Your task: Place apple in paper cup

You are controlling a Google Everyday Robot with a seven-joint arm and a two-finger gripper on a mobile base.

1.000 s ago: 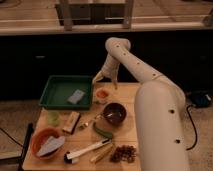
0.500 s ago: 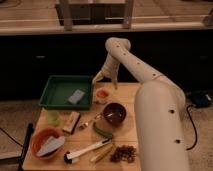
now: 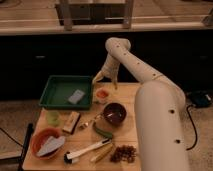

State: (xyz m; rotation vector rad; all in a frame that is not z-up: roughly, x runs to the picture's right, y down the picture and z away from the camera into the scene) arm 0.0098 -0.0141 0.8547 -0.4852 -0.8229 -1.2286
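The apple [image 3: 102, 93] is a small orange-red fruit sitting in the mouth of the small white paper cup [image 3: 102, 97], which stands on the wooden table [image 3: 127, 95] just right of the green tray. My gripper [image 3: 104, 80] hangs right above the cup, a short way over the apple. The white arm comes in from the lower right and bends over the back of the table.
A green tray [image 3: 57, 92] with a grey sponge [image 3: 76, 96] lies at the left. A dark maroon bowl [image 3: 114, 114], a green vegetable [image 3: 103, 131], a pale green cup [image 3: 53, 118], an orange bowl [image 3: 46, 142], a brush [image 3: 85, 151] and dark grapes [image 3: 124, 153] lie nearer the front.
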